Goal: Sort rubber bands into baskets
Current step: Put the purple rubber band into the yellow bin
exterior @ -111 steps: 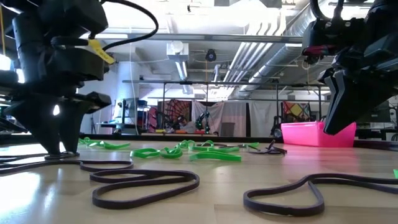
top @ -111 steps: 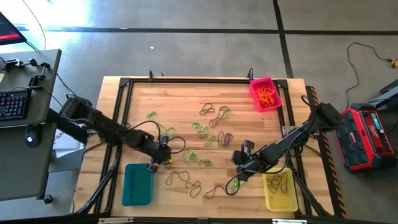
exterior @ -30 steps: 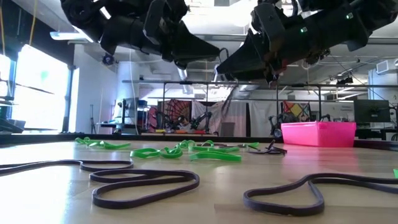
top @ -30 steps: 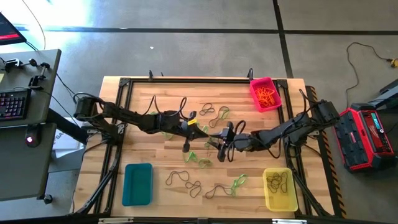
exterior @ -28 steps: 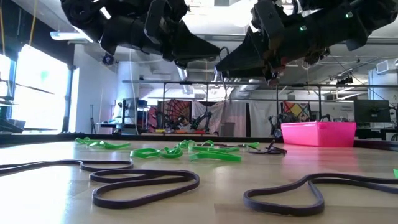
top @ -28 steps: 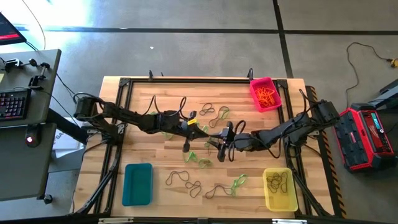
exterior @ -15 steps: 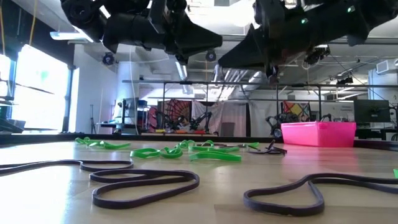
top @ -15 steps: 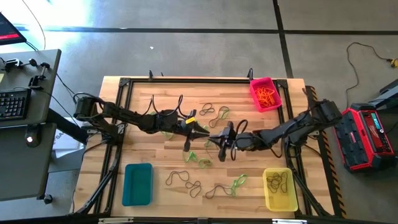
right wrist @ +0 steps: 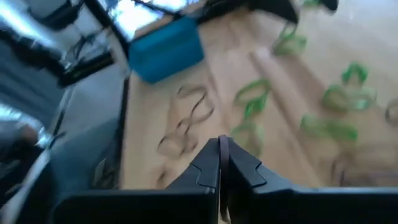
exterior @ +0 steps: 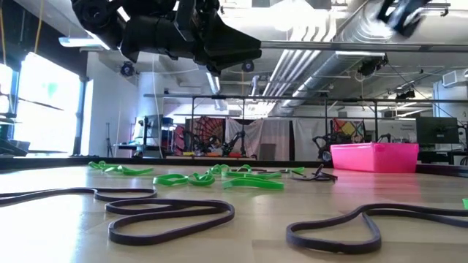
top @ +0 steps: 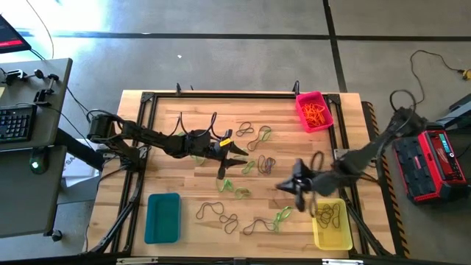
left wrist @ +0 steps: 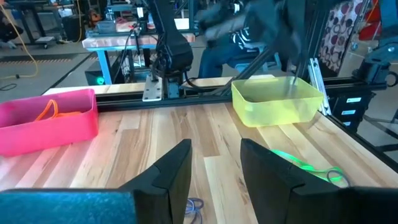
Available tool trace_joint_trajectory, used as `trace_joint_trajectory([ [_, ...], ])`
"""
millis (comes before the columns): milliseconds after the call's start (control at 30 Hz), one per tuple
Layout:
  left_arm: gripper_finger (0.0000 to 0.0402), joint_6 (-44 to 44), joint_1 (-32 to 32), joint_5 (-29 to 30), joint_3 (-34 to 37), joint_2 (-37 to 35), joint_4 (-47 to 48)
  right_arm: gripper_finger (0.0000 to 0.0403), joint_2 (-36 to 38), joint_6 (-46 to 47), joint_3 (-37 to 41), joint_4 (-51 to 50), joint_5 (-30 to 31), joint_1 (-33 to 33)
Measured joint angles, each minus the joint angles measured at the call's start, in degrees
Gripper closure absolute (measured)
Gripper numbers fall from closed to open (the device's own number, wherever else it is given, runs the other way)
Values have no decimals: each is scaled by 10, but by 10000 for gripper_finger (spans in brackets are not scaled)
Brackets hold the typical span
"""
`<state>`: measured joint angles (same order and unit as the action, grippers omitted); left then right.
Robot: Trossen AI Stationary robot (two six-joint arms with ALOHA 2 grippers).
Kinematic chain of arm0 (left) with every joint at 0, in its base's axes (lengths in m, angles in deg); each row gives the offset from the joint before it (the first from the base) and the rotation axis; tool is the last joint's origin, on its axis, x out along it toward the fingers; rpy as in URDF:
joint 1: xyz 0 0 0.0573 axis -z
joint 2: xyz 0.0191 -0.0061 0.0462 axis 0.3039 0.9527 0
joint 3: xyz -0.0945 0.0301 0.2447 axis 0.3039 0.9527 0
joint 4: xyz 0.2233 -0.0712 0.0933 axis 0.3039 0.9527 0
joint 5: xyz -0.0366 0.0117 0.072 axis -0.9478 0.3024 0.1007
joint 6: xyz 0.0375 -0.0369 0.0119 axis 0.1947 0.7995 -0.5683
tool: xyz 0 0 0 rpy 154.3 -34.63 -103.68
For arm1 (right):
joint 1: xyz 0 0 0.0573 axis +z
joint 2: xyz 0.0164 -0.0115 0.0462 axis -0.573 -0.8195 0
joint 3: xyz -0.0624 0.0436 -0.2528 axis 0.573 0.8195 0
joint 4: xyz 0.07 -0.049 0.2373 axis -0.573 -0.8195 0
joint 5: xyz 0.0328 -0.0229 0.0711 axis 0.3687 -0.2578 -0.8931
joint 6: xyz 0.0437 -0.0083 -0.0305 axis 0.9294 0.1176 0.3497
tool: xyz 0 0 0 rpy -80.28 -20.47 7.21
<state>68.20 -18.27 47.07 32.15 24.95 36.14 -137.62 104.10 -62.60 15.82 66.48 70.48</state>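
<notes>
The teal basket (top: 163, 217) sits empty at the desk's near-left. The left tool (top: 234, 152) hovers mid-desk, fingers spread, holding nothing. The right tool (top: 297, 184), pressed together, possibly pinching a dark rubber band, heads toward the yellow basket (top: 332, 224); releasing over it comes next. Loose rubber bands (top: 221, 214) lie flat, their long axes pointing various ways.

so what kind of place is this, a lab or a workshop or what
Most likely a robotics lab or workshop. The wooden table sits on a bare concrete floor, exposed ducts run across an open ceiling, and more frames and equipment stand in the room behind.
</notes>
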Motion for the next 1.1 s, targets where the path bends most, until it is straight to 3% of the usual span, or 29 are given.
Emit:
trace_joint_trajectory([
  [133,271,-1,0,0,0,0,8,403,17,134,-96,-206,13,84],
  [267,271,-1,0,0,0,0,24,403,3,309,-160,-369,-12,155],
  [467,271,-1,0,-1,0,0,48,403,-22,564,-165,-494,-90,221],
  [567,271,-1,3,-12,0,0,55,403,-36,648,-137,-499,-155,239],
  [700,271,-6,11,-35,0,-18,79,403,-50,706,-98,-455,-201,260],
  [867,279,-62,32,-37,0,-51,175,403,-69,755,-65,-453,-257,267],
  [967,296,-81,48,-37,0,-69,244,401,-79,750,-57,-457,-293,267],
  [1100,323,-86,69,-33,0,-88,327,375,-84,722,-62,-472,-295,264],
])
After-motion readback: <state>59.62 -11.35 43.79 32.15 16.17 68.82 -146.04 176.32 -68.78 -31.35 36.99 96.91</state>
